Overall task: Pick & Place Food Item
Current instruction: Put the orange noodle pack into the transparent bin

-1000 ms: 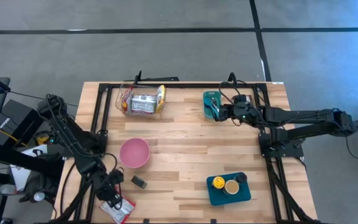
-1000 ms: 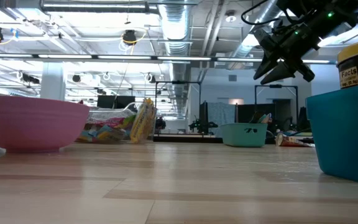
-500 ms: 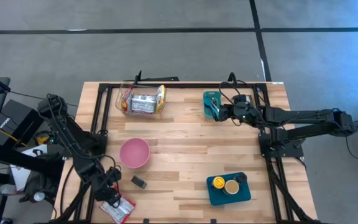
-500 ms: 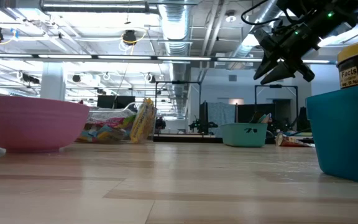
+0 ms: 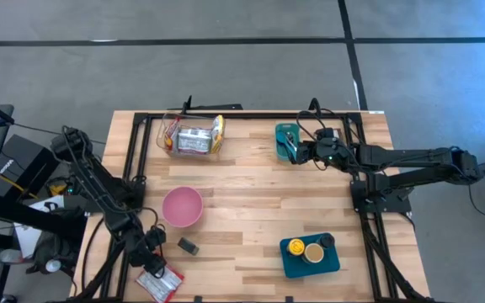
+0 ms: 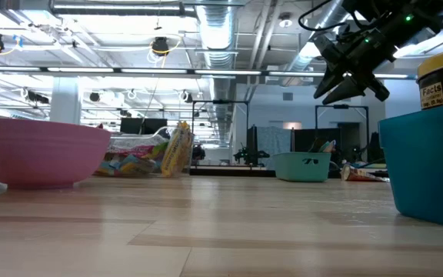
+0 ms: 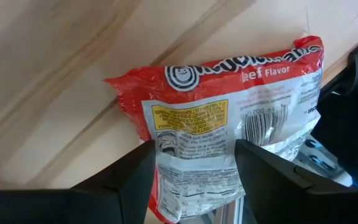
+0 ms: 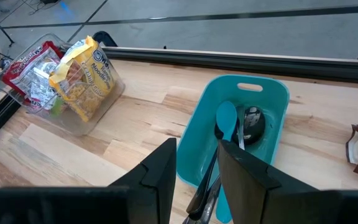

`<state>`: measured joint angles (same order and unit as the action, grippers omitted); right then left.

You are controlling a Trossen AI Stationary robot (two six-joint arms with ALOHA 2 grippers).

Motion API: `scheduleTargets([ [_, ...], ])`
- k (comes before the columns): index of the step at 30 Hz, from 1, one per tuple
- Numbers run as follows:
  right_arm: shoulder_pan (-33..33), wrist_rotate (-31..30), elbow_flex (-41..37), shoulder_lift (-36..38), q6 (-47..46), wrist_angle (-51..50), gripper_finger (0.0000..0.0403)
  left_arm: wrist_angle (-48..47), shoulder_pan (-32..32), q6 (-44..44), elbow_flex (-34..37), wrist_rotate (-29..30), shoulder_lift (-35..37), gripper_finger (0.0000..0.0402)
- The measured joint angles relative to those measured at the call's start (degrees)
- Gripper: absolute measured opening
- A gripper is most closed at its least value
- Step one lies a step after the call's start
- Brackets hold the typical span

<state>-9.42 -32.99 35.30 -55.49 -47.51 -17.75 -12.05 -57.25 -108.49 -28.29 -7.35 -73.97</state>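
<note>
A red noodle packet (image 7: 229, 93) lies flat at the table's near left corner (image 5: 160, 284), one end over the table's edge. My left gripper (image 7: 194, 149) is open and slants down over it (image 5: 151, 268), both fingers over the packet's face. My right gripper (image 8: 197, 149) hangs open above a teal bin (image 8: 253, 84) at the far right (image 5: 297, 151), with nothing between its fingers. It also shows high in the low view (image 6: 348, 81). My left gripper comes at the packet from above, slanting down, with its fingers over the packet's face. I cannot tell whether they touch it. The packet lies flat on the wood.
A pink bowl (image 5: 182, 206) stands left of centre, with a small black thing (image 5: 189, 246) near it. A clear tub of snack packets (image 5: 192, 139) sits at the far left. The teal bin (image 5: 286, 139) holds utensils. A teal tray with jars (image 5: 310, 252) stands near right.
My left gripper has sunk toward the red packet at the near left corner. My right arm has kept still.
</note>
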Motion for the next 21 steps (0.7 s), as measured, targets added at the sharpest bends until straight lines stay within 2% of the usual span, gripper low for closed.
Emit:
scheduleTargets([
  [8, 0.01, 0.07, 0.00, -0.01, -0.02, 0.01, 0.0113, 1.36, 0.00, 0.00, 1.47, 0.04, 0.02, 0.0192],
  [21, 0.00, 0.09, -0.01, 0.01, -0.04, 0.08, 0.0113, 1.55, 0.00, 0.16, 1.66, 0.02, 0.15, 0.0084],
])
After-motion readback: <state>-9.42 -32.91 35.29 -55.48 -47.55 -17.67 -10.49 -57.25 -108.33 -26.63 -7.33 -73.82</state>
